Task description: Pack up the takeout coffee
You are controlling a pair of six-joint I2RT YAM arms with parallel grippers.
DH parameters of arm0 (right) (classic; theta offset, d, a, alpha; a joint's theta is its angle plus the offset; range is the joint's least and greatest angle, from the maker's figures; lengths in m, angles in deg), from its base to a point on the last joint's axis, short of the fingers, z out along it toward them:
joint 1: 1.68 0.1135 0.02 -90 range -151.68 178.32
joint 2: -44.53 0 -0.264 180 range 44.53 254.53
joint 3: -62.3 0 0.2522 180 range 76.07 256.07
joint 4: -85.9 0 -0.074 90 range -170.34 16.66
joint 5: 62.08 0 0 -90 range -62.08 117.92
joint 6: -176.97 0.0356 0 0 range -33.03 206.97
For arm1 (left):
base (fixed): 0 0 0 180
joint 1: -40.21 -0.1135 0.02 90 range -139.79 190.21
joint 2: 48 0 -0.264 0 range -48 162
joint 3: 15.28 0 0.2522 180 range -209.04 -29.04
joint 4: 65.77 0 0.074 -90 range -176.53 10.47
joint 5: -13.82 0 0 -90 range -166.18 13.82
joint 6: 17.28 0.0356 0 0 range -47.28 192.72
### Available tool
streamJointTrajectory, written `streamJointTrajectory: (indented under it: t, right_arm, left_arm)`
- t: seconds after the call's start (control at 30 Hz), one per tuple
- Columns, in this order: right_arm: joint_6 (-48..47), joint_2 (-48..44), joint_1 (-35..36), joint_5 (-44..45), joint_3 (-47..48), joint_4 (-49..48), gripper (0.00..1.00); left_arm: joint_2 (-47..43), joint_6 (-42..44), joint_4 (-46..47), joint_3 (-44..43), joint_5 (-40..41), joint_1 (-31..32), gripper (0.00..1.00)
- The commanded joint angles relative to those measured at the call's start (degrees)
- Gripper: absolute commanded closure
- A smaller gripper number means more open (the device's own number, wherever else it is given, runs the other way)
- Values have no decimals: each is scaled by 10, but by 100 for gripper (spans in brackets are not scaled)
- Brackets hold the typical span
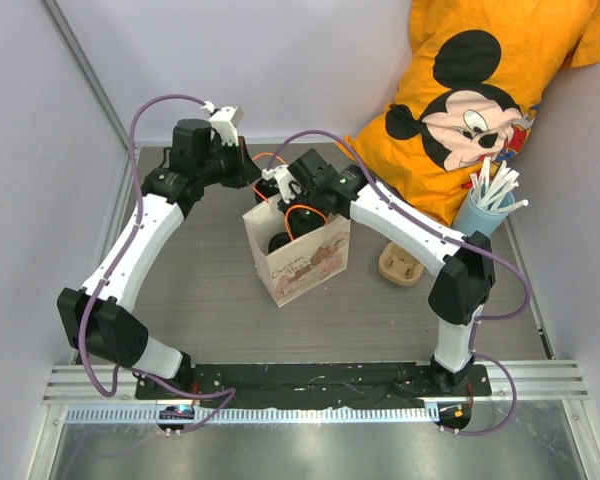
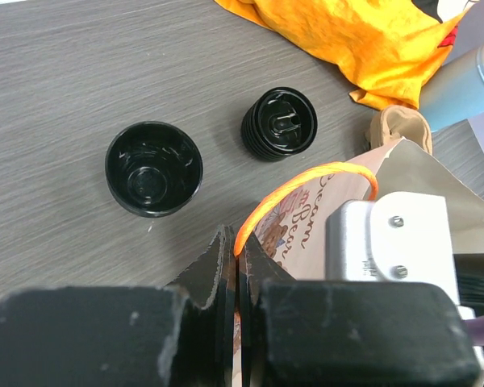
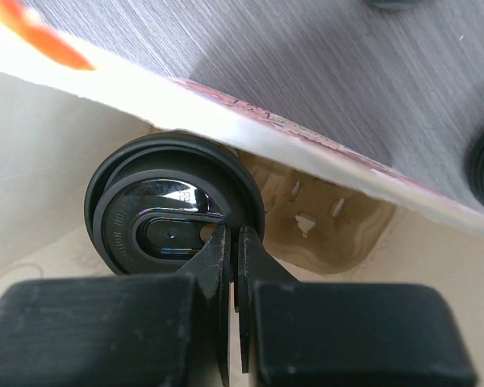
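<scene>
Grey wood-grain table (image 1: 210,300) as the ground, brown paper bag (image 1: 305,265) upright at its centre, mouth pulled open by left gripper (image 2: 238,246), clamped tight on orange handle (image 2: 306,181) at the bag's 11 o'clock corner. Inside the bag, right gripper (image 3: 234,238) closed on the lid rim of takeout coffee (image 3: 173,218), upright and low between the paper walls; probably the lowering step, close to its end. Hold the handle taut, lower straight down to a flat seat, then open the fingers only slightly and lift out vertically, clear of the paper edge at 12 o'clock.
</scene>
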Motion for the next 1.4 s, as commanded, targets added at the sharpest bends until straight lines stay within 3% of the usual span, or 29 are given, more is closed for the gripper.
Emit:
streamJointTrajectory:
  t: [0.0,1.37]
  right_arm:
    - [18,5,6,17,22,-6,99]
    - [26,21,22,42,-10,-28,99]
  left_arm:
    - [-18,-12,34,7,11,3,100]
    - [-18,-21,50,23,5,2,100]
